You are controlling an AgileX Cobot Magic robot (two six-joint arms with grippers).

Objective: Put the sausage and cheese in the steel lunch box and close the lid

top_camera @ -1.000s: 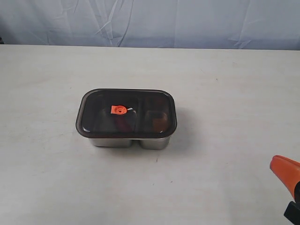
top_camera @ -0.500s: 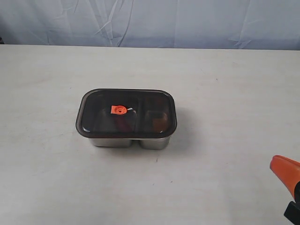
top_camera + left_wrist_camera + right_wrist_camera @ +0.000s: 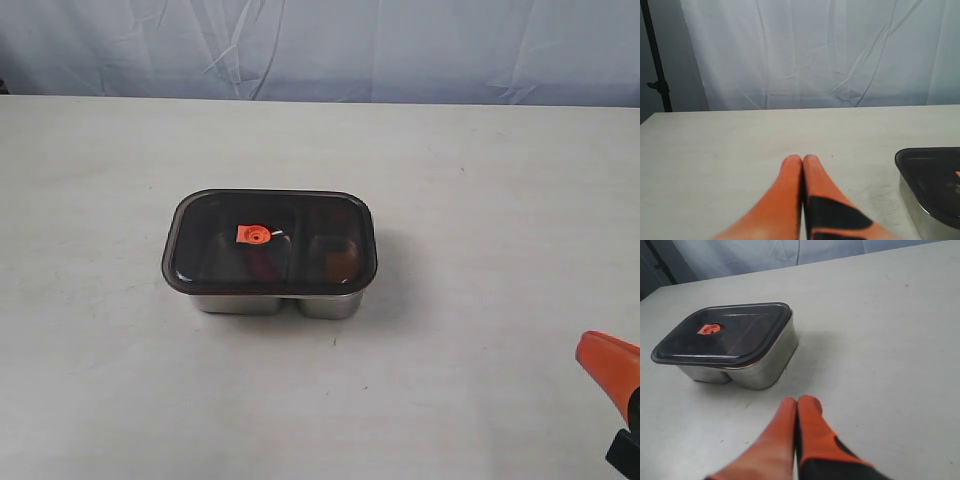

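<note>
The box (image 3: pixel 240 303) is placed near the middle of the table (image 3: pixel 480 180). It is a rectangular container of shiny steel with rounded corners, and its polished wall is seen below the lid (image 3: pixel 310 215). The lid is set flat on the rim and the box is closed by it. It is made of dark, smoky, half-transparent plastic, also with rounded corners, and a small orange round valve (image 3: pixel 252 234) is fixed on it. Through the plastic two compartments are dimly seen. A dark red form, taken as the sausage (image 3: pixel 262 267), is seen in the larger one. A dull brownish shape in the smaller one may be the cheese (image 3: pixel 340 262), but it cannot be told surely.

The right gripper (image 3: pixel 797 401) is kept raised over the table, well apart from the box. Its smooth orange fingers are pressed together and nothing is held. The left gripper (image 3: pixel 802 159) is clenched in the same way, empty, beside the box. The table surface is matte and pale, with small marks. Behind it a wrinkled whitish cloth (image 3: pixel 400 40) is hung.
</note>
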